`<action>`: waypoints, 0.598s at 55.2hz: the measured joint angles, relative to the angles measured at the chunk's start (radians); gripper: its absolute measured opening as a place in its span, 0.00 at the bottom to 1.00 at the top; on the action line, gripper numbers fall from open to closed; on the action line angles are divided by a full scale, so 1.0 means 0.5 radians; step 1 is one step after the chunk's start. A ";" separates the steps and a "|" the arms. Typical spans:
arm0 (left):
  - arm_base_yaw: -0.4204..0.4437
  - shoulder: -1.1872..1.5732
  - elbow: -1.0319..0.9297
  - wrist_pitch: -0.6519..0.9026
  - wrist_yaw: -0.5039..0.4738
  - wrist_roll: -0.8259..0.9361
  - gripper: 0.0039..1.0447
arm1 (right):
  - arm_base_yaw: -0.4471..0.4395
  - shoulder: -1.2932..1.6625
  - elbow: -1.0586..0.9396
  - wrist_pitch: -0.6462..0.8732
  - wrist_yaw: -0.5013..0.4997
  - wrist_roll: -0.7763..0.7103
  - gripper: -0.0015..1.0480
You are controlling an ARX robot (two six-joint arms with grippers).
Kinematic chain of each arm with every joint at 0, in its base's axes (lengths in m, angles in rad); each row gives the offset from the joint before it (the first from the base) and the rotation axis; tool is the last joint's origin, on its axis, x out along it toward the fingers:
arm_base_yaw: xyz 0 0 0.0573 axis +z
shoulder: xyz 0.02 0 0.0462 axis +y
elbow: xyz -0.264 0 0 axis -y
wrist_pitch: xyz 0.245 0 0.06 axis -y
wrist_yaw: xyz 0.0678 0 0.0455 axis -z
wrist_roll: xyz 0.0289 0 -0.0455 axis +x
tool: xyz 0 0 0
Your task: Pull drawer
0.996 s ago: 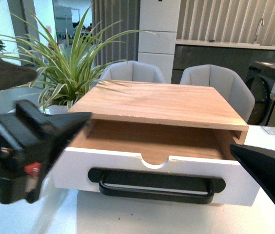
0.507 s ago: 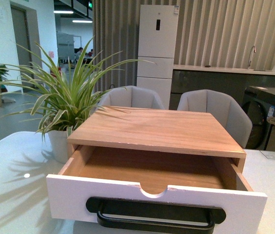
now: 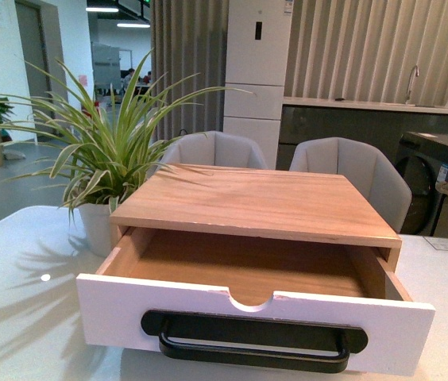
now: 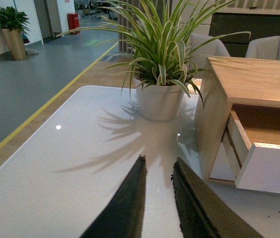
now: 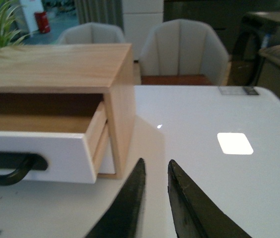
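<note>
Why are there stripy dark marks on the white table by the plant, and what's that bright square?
Left wrist view: the stripes are leaf shadows that the plant casts on the table. Right wrist view: the bright square is light glaring off the shiny table. Front view: fainter shadows.

A white table [image 3: 17,302] was set before two grey padded chairs [image 3: 212,151], and a potted spider plant [image 3: 97,159] was placed on it. Behind, a tall white refrigerator [image 3: 257,71] was backed by a slatted wall [image 3: 367,48]. A grey floor [image 4: 26,89] was marked with a yellow line [image 4: 40,109].
</note>
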 joint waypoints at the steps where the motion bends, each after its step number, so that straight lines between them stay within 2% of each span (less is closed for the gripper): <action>1: 0.000 -0.011 -0.002 -0.008 0.000 0.000 0.10 | -0.006 -0.008 -0.009 0.011 0.000 -0.001 0.12; 4: 0.000 -0.071 -0.018 -0.053 0.002 0.000 0.02 | -0.021 -0.040 -0.018 -0.003 -0.008 -0.002 0.02; 9: 0.000 -0.156 -0.088 -0.043 0.001 0.005 0.03 | -0.024 -0.175 -0.019 -0.132 -0.018 -0.007 0.02; 15: 0.000 -0.297 -0.098 -0.172 -0.001 0.006 0.03 | -0.025 -0.313 -0.019 -0.266 -0.019 -0.007 0.02; 33: 0.000 -0.575 -0.098 -0.439 0.000 0.007 0.03 | -0.025 -0.543 -0.019 -0.489 -0.019 -0.008 0.02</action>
